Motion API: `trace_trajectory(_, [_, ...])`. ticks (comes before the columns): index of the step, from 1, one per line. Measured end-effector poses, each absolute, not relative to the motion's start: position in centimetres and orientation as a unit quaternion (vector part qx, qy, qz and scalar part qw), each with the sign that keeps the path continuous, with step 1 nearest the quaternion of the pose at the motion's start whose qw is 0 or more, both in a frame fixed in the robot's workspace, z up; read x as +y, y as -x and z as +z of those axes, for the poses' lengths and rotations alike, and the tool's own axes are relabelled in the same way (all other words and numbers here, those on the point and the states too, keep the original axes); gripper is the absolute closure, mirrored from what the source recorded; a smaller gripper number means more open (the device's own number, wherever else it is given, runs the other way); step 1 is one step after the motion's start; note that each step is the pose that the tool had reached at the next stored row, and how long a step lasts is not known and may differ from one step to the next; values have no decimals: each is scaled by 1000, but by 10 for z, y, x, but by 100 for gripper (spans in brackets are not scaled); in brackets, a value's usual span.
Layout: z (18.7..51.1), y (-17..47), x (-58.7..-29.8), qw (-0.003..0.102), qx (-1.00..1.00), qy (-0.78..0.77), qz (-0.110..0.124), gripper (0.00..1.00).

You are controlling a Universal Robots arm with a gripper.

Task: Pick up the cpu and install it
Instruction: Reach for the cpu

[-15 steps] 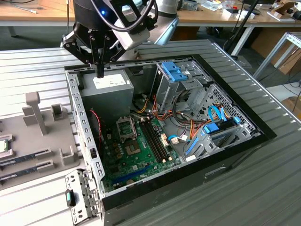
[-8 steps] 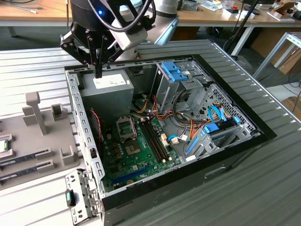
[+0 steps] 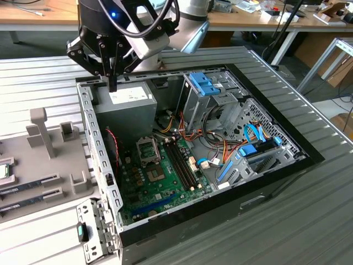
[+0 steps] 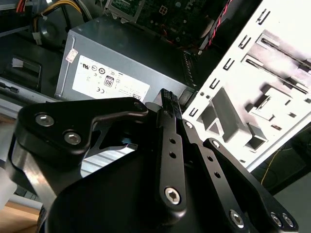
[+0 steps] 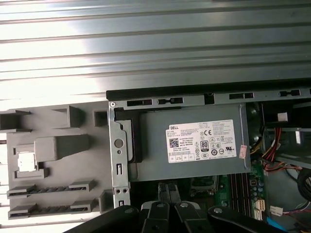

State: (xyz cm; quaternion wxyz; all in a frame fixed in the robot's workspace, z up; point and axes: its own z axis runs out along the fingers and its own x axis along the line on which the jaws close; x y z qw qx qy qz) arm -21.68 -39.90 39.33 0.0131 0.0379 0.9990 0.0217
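The cpu [image 5: 25, 162], a small silver square, lies in a recess of the grey holder tray [image 5: 63, 145] beside the open computer case; in the exterior view the cpu [image 3: 3, 171] sits at the far left edge. My gripper [image 3: 113, 83] hangs over the grey power supply [image 3: 124, 105], well away from the cpu. Its black fingers [image 4: 167, 99] are pressed together with nothing between them. On the green motherboard lies the metal socket frame [image 3: 148, 149]. In the first wrist view the gripper [image 5: 167, 191] points down towards the power supply [image 5: 194, 143].
Memory sticks [image 5: 46, 187] lie in slots of the tray. Inside the case [image 3: 287, 165] are blue drive brackets [image 3: 203, 84], bundled cables [image 3: 218, 146] and a heatsink-free board. The case stands on a ribbed metal table [image 3: 309, 221]; wooden benches run behind.
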Motion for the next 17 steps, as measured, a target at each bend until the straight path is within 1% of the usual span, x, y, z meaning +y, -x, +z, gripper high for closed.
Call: trace_trajectory(17, [393, 228, -399, 13, 999, -38, 22, 89])
